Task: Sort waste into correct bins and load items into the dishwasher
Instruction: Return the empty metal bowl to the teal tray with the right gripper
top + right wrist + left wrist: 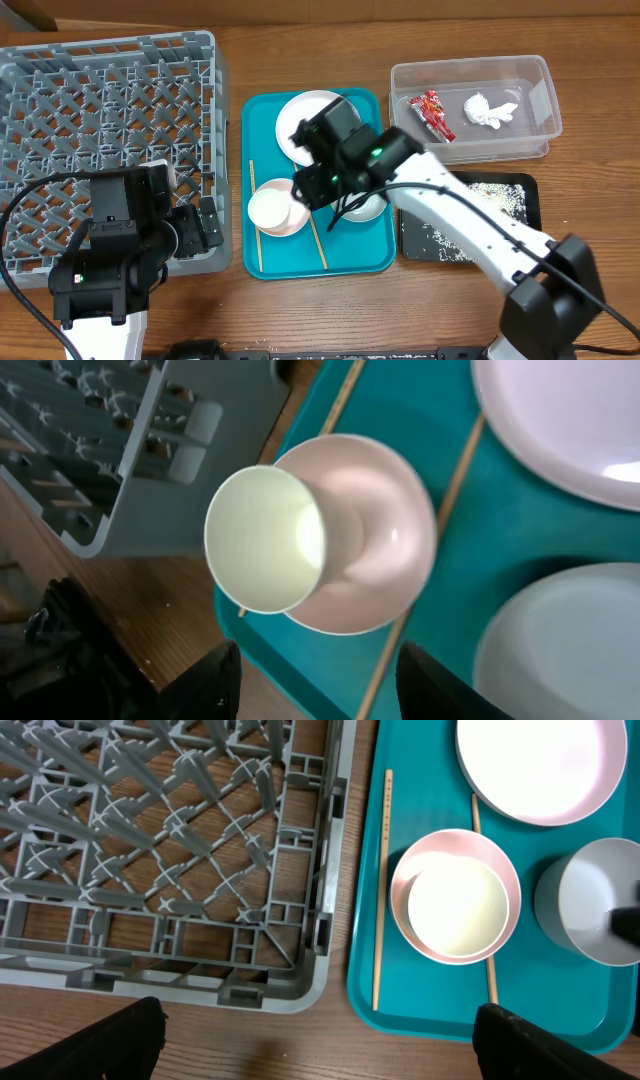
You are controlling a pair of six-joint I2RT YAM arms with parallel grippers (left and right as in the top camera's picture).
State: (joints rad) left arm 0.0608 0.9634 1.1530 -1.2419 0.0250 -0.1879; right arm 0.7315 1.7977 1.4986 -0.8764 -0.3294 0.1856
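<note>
A white cup point(268, 207) sits inside a pink bowl point(295, 222) on the teal tray point(350, 255), between two chopsticks point(255, 225). A white plate point(298, 122) lies behind them, and a grey-green bowl point(368, 210) is partly hidden under my right arm. My right gripper point(320, 680) is open and hovers just above the cup point(265, 540) and pink bowl point(380, 530). My left gripper point(320, 1045) is open and empty over the corner of the grey dish rack point(150, 850). The red wrapper point(432, 113) and tissue point(488, 110) lie in the clear tub point(540, 80). Rice point(500, 195) lies in the black tray point(535, 215).
The dish rack point(100, 130) fills the left of the table and holds nothing. The teal tray's left edge point(365, 920) runs close beside the rack wall. Black cables trail at the front left. No brown lump shows.
</note>
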